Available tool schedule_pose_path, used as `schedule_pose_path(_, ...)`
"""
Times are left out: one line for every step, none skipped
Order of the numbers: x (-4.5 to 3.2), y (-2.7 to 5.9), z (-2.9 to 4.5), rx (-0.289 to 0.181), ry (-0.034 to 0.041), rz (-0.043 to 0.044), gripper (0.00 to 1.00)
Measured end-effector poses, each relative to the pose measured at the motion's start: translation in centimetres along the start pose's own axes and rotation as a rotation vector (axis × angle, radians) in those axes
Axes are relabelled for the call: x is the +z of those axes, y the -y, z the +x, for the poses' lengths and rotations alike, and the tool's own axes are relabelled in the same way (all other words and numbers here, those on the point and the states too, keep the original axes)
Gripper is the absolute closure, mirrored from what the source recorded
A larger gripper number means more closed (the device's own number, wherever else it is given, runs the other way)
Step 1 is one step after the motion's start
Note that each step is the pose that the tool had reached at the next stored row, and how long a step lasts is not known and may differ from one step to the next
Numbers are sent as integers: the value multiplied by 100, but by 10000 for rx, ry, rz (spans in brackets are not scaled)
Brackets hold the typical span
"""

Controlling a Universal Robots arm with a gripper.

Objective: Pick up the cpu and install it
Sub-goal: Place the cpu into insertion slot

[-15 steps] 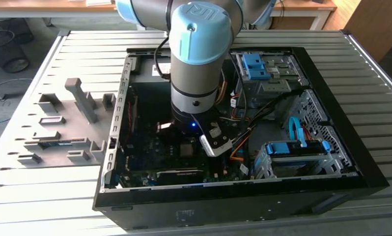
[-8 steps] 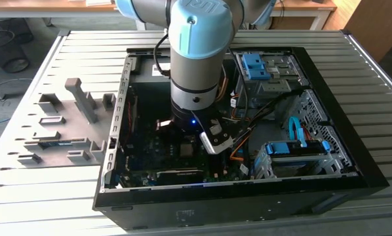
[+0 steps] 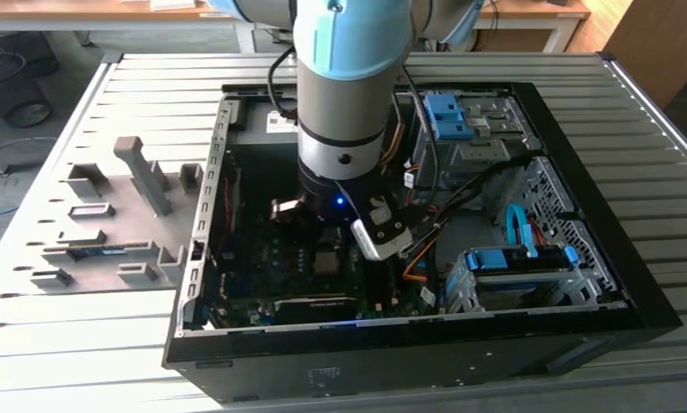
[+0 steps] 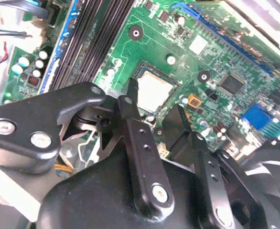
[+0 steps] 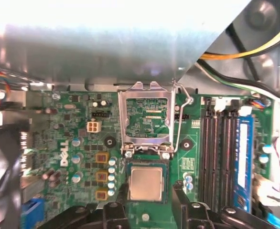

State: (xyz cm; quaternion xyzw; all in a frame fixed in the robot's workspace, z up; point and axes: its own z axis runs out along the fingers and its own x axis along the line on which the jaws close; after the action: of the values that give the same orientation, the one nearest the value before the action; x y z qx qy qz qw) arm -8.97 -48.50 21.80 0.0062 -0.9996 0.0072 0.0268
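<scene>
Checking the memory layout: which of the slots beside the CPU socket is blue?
The memory slot farthest from the CPU is blue; the other slots nearer it are black.

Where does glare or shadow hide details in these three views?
In the first wrist view, glare whitens the metal panel; in the second wrist view, two corners burn out and so does the cpu's lid; in the exterior view, the motherboard lies in shadow under the arm.

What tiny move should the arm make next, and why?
Probably a slight lift straight up: the cpu appears already seated flat, the fingers stand apart beside it, and the hinged frame is flipped open.
</scene>
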Motion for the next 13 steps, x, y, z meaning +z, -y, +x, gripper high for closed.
schedule_pose_path(-7, -3, 0, -1, 0, -1, 52)
schedule_pose_path(-11, -9, 0, 0, 1, -3, 54)
schedule_pose_path(-13, -10, 0, 0, 0, -1, 54)
schedule_pose_path(-13, -11, -1, -1, -1, -2, 54)
schedule_pose_path(-13, -11, -6, -1, -8, -3, 60)
schedule_pose_path(-16, -12, -20, 0, -27, -5, 66)
schedule_pose_path(-17, -12, -43, -1, -61, -25, 72)
schedule_pose_path(-19, -11, -72, -5, -102, -68, 72)
schedule_pose_path(-20, -10, -100, -9, -142, -125, 78)
schedule_pose_path(-21, -10, -130, -13, -178, -198, 84)
schedule_pose_path(-22, -10, -157, -18, -207, -278, 84)
schedule_pose_path(-23, -9, -184, -24, -233, -359, 89)
schedule_pose_path(-24, -9, -206, -30, -255, -438, 90)
